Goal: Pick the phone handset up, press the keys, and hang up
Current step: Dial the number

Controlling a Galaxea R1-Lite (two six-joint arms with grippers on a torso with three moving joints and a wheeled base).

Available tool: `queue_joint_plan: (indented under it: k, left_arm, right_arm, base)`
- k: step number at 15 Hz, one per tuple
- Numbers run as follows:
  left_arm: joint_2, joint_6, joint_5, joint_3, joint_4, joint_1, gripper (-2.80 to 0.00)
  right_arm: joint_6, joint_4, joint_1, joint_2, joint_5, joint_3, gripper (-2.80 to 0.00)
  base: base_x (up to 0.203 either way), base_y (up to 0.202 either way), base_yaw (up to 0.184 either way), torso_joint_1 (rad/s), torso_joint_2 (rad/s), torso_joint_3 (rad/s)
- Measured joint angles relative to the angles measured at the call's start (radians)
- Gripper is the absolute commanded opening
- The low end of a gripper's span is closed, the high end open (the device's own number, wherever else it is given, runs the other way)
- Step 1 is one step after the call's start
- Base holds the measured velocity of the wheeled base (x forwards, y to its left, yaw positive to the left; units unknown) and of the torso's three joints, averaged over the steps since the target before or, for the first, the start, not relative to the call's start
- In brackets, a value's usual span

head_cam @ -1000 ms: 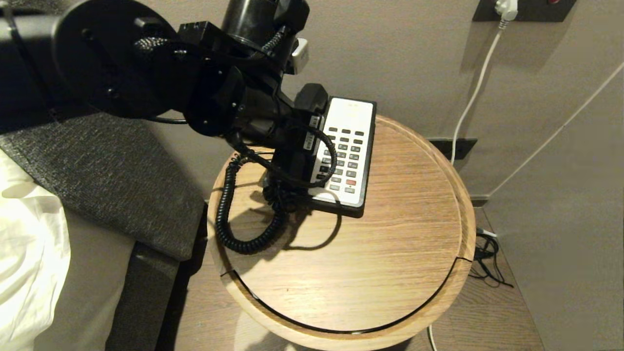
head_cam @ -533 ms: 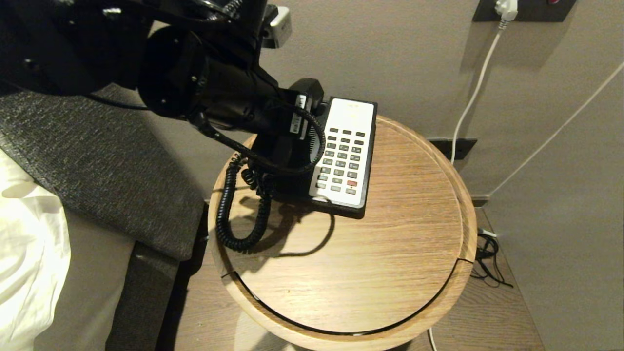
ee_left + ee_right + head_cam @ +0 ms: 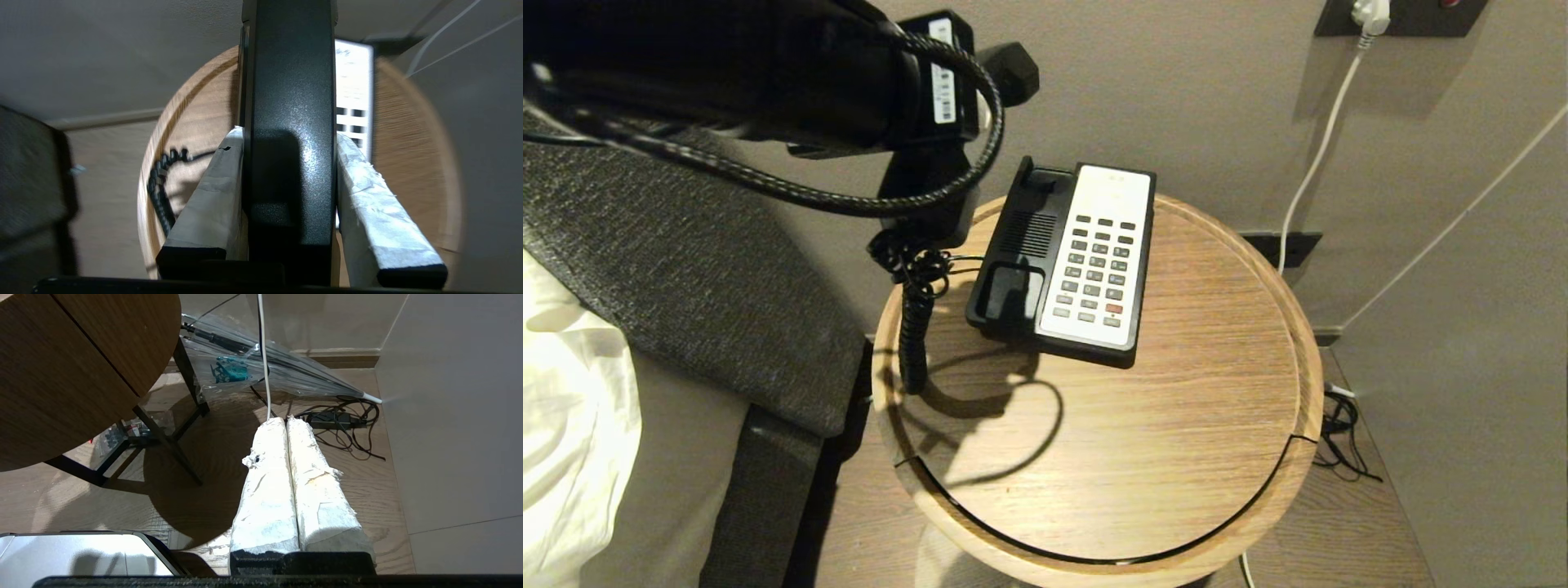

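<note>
The left hand [image 3: 290,192] is seen clamped on the phone handset [image 3: 291,102], its two taped fingers [image 3: 212,196] pressed flat against the long sides of the black bar. The handset is held in the air above and to the left of the phone base [image 3: 1021,269], whose cradle lies bare on the round wooden tabletop [image 3: 1176,425]. The coiled cord [image 3: 913,327] hangs in a slack loop from the lower end of the handset.

The lift appears done, and the keys [image 3: 1098,269] are judged to be next. The handset is best kept level and held off to the left, so that the keypad is left uncovered and the cord is not pulled hard enough to drag the base. The grip is taken across the middle of the bar, which should be kept square so nothing twists loose.

The right hand [image 3: 288,428] is parked low beside the table, fingers pressed together on nothing, over the floor and a tangle of cables [image 3: 347,424].

Much is masked: in the head view the left arm covers most of the handset, and only a dark end [image 3: 1010,72] can be made out. In the wrist view the keys are largely hidden behind the handset and blurred. Key legends cannot be read.
</note>
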Motion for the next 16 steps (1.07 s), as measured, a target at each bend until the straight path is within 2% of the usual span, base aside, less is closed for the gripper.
queue_joint_plan:
  k: [5,6,10,14,16]
  left_arm:
    - [-0.178,-0.249,-0.008,0.036,0.036,-0.022,-2.80]
    - [-0.224,-0.278,-0.009,0.068,0.038,-0.023,-2.80]
    - [-0.447,-0.308,-0.025,0.287,0.023,-0.024,-2.80]
    - [-0.712,-0.346,-0.092,0.505,0.016,-0.023,-2.80]
    - [-0.819,-0.355,-0.115,0.575,0.014,-0.021,-2.80]
  right_arm:
    - [0.000,0.000,-0.001,0.000,0.000,0.000,-2.80]
    - [0.000,0.000,0.000,0.000,0.000,0.000,-2.80]
    - [0.000,0.000,0.000,0.000,0.000,0.000,-2.80]
    - [0.000,0.001,0.000,0.000,0.000,0.000,-2.80]
    - [-0.003,0.001,-0.001,0.000,0.000,0.000,-2.80]
  base:
    - [0.000,0.000,0.000,0.000,0.00,0.000]
    - [0.000,0.000,0.000,0.000,0.00,0.000]
    - [0.000,0.000,0.000,0.000,0.00,0.000]
    - [0.000,0.000,0.000,0.000,0.00,0.000]
    - [0.000,0.000,0.000,0.000,0.00,0.000]
